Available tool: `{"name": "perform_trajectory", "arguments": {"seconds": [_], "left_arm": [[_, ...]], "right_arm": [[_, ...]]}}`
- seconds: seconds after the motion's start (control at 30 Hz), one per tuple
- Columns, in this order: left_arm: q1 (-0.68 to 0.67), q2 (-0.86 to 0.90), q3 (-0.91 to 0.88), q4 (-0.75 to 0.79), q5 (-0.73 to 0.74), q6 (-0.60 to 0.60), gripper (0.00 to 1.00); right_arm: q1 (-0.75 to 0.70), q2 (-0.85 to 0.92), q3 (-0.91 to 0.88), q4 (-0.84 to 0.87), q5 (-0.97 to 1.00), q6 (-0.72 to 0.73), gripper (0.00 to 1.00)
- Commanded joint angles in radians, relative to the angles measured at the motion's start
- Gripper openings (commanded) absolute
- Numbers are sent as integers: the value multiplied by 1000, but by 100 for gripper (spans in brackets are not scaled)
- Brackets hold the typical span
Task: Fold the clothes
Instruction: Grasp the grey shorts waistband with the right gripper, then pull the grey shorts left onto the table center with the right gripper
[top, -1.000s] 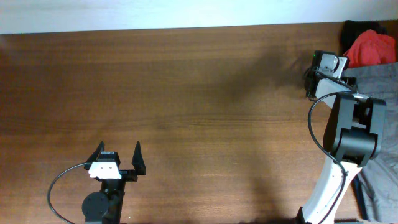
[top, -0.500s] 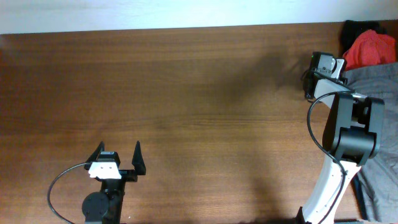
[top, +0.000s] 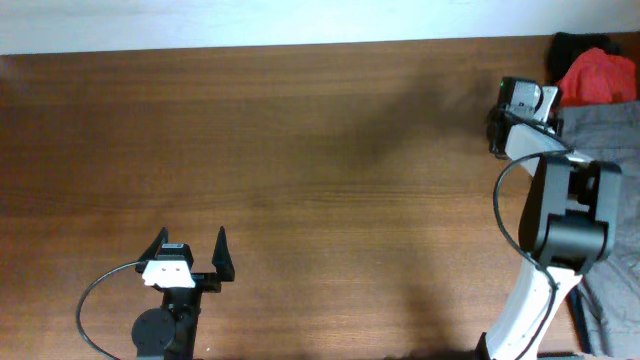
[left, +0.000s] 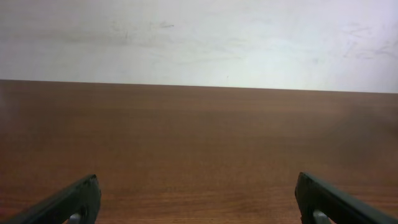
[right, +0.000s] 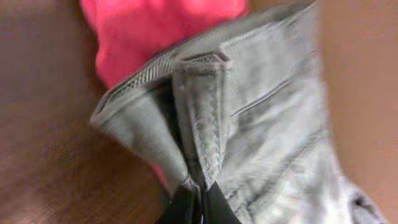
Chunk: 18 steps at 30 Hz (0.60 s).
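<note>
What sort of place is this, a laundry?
Probably a robot test bench, not a laundry: a black left arm and a black-and-white right arm stand at a brown wooden table by a white wall, with grey woven shorts and a red garment at its corner.

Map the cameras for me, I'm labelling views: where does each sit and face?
Overhead: above the table, looking down; both arms show.
Left wrist: low, facing the far wall; its open jaws show.
Right wrist: tight on the grey shorts; its jaws pinch them.
Shared: overhead and right wrist both show the shorts and red garment.
</note>
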<state>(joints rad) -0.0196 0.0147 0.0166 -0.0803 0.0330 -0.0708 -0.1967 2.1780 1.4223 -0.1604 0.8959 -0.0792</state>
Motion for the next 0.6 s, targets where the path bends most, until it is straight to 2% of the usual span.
{"name": "perform_trajectory", "arguments": {"seconds": [0.0,0.4,0.57], "left_arm": [[-4,-8,-7,0,-3,16,99],[-4,-8,-7,1,-4,16,99],[-4,-8,-7,0,-3,16,99]], "right_arm": [[37,-133,4,-12,59,10,4],[166,-323,4,-37,122,10,4],[246,-333,3,-50,117,10,4]]}}
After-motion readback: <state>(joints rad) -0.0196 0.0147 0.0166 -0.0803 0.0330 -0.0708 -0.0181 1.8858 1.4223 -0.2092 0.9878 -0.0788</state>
